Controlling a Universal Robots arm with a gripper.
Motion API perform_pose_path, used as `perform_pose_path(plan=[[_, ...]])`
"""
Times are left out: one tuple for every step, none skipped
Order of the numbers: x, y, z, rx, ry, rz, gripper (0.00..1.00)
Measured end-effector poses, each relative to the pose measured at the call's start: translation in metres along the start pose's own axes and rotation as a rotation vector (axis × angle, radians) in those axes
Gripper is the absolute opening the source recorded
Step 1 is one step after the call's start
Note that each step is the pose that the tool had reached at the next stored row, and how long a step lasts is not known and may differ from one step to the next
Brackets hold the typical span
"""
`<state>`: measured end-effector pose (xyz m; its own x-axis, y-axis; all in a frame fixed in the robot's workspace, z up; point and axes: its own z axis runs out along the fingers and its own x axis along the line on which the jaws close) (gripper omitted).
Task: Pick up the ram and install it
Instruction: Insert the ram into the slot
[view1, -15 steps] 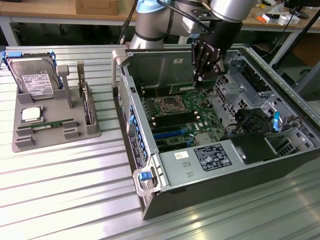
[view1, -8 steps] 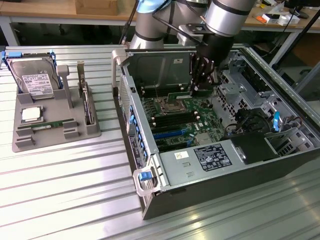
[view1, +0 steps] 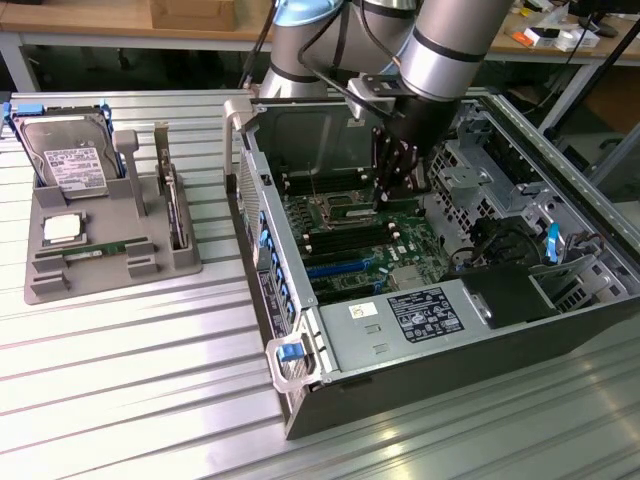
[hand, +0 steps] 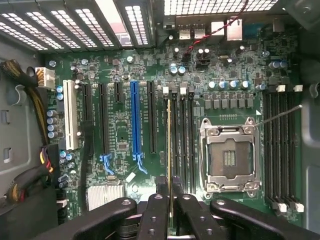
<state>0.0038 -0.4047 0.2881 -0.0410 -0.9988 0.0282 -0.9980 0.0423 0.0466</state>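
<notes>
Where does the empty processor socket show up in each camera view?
Exterior view: the processor socket sits inside the computer case, just to the exterior view's left of the hand.
Wrist view: the silver-framed socket lies between two banks of black memory slots, beside the ram gripped in the hand.
Shared landmark: the blue slot.

From my station I see an open computer case lying on a slatted metal table. On the motherboard inside it I count 1 blue slot and 1 white slot, which sits near the yellow cables. There is also a silver-framed processor socket with its contacts bare. A labelled grey power supply sits beside the board. Toward the exterior view's left, a grey holder carries a hard drive and a square silver chip.
</notes>
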Motion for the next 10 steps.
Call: perform_pose_path(plan=[[0.0,0.0,0.0041,0.0,0.0001,-0.001,0.13],[0.0,-0.0001,0.0076,0.0001,0.0004,-0.01,0.13],[0.0,-0.0001,0.0096,0.0003,0.0006,-0.015,0.13],[0.0,0.0,0.0117,0.0004,0.001,-0.019,0.13],[0.0,0.0006,0.015,0.0005,0.0011,-0.023,0.13],[0.0,0.0015,0.018,0.0005,0.0012,-0.025,0.13],[0.0,0.002,0.0235,0.0005,0.0013,-0.025,0.13],[0.0,0.0022,0.0275,0.0006,0.0013,-0.025,0.13],[0.0,0.0022,0.0308,0.0006,0.0015,-0.026,0.13],[0.0,0.0037,0.0348,0.001,0.0021,-0.04,0.13]])
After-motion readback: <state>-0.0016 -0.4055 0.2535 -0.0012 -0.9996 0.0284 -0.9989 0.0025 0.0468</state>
